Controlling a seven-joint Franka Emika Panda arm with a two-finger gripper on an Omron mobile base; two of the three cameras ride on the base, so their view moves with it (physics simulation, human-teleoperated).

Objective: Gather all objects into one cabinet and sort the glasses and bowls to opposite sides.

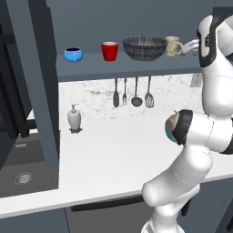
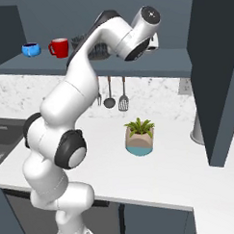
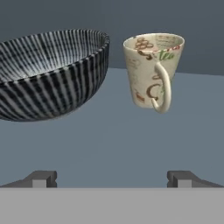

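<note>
While the arm reaches up to the shelf [image 1: 136,68] of the dark slate-blue cabinet [image 1: 34,77], its gripper [image 3: 111,178] has its jaws spread wide with nothing between them, both finger tips well apart at the bottom of the hand view. Just ahead of the jaws stand the beige mug [image 3: 153,70], upright with its handle turned toward the camera, and the wide dark striped bowl [image 3: 48,74] beside it, close but not touching. From the left base view the four things line up along the shelf: the small blue bowl [image 1: 73,54] at the far left, then the red cup [image 1: 109,51], the striped bowl, and the mug at the right, next to the hand. The cabinet door [image 1: 38,91] hangs open at the left. Below, on the white bench [image 1: 118,154], sit a white soap dispenser [image 1: 74,118] near the sink [image 1: 22,175] and a teal plant pot [image 2: 139,142], with utensils [image 1: 132,93] hanging on the wall.
</note>
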